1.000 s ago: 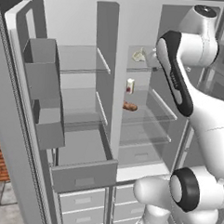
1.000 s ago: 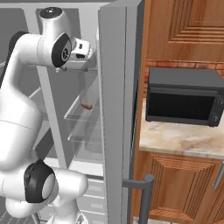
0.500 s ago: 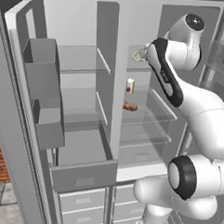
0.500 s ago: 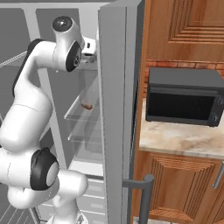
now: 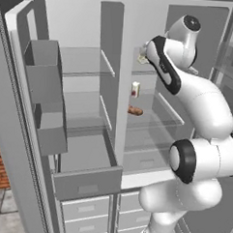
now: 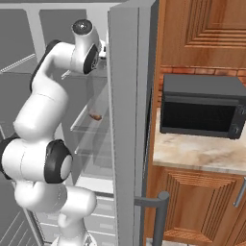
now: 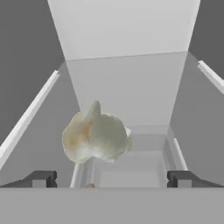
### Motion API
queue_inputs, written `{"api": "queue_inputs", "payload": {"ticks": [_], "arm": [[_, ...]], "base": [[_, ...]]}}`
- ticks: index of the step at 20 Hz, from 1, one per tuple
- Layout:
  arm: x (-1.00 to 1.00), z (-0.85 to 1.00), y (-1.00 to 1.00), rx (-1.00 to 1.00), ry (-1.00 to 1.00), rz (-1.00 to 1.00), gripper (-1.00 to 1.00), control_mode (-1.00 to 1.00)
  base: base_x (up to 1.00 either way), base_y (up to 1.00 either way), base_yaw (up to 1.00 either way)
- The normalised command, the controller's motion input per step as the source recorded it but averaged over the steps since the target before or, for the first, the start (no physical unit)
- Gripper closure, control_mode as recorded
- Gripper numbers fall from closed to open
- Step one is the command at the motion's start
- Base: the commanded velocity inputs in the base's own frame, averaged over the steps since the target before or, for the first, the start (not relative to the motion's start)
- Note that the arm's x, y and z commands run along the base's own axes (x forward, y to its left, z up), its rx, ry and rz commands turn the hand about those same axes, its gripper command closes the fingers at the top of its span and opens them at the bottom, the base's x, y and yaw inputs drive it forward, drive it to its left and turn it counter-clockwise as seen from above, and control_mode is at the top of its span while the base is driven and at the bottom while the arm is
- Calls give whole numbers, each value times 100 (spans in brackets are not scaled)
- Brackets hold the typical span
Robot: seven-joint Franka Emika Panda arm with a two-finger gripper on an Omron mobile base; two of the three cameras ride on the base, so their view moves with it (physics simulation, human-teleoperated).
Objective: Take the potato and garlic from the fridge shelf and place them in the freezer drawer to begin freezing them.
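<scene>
Currently, left base view: garlic on upper glass shelf of fridge, at 12 o'clock from the white carton with red mark, partly hidden behind arm's wrist. Potato on next shelf down, just below carton, at 6 o'clock from it. Freezer drawer pulled out at lower left, at 7 o'clock from potato, well apart. Stacked white drawers underneath.

Right base view: arm reaching into fridge at upper shelf level. Potato visible on glass shelf at 6 o'clock from wrist. Black microwave on stone counter at 3 o'clock, wooden cabinets around.

Hand view: gripper spread wide, nothing between fingertips. Garlic ahead at 11 o'clock from gripper midpoint, sitting on shelf, not touching either finger. Grey fridge walls both sides, pale back wall at 12 o'clock.
</scene>
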Motion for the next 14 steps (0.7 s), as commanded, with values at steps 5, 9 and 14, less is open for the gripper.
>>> {"api": "queue_inputs", "payload": {"ticks": [5,9,14], "arm": [[80,-14,0,0,19,0,-100,-100],[84,-19,4,0,4,0,-100,-100],[76,-21,10,1,0,0,-100,-100]], "base": [[0,0,0],[0,0,0],[0,0,0]]}}
